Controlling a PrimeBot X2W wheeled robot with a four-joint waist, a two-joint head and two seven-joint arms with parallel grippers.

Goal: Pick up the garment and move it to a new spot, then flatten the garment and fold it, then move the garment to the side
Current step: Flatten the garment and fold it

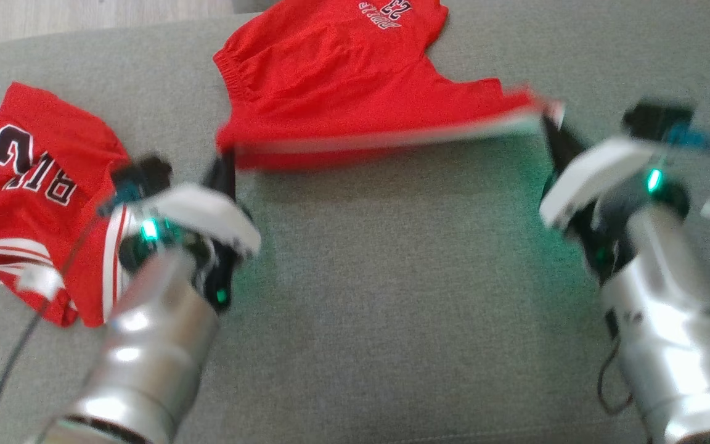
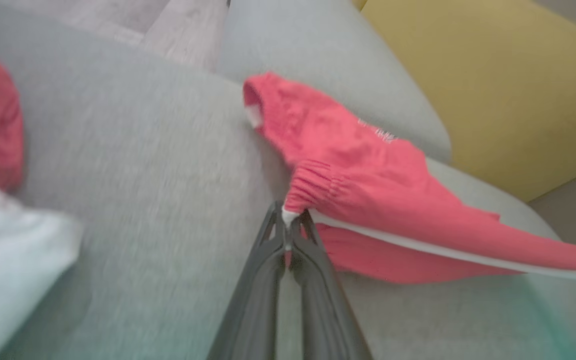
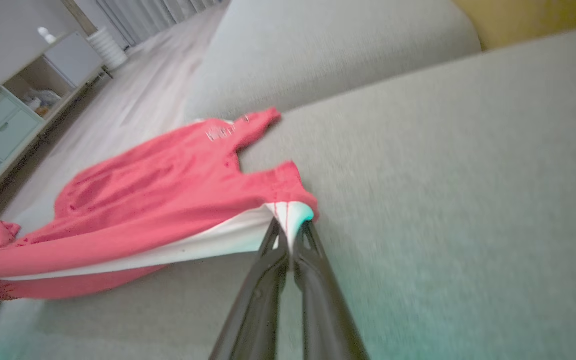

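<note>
While left hand (image 1: 226, 165) and right hand (image 1: 551, 126) pinch one garment (image 1: 330, 68), one jersey (image 1: 34, 203) apart

Grey sofa (image 1: 392, 277) is spread across the head view. A red jersey (image 1: 34, 203) with black numerals and white stripes is laid crumpled on its left part. Wood floor (image 1: 53, 18) is seen beyond it. A yellow cushion (image 2: 493, 85) is seen past the sofa's edge. A pale shelf unit (image 3: 13, 105) and a white ribbed bin (image 3: 108, 47) are set along the wall.
</note>
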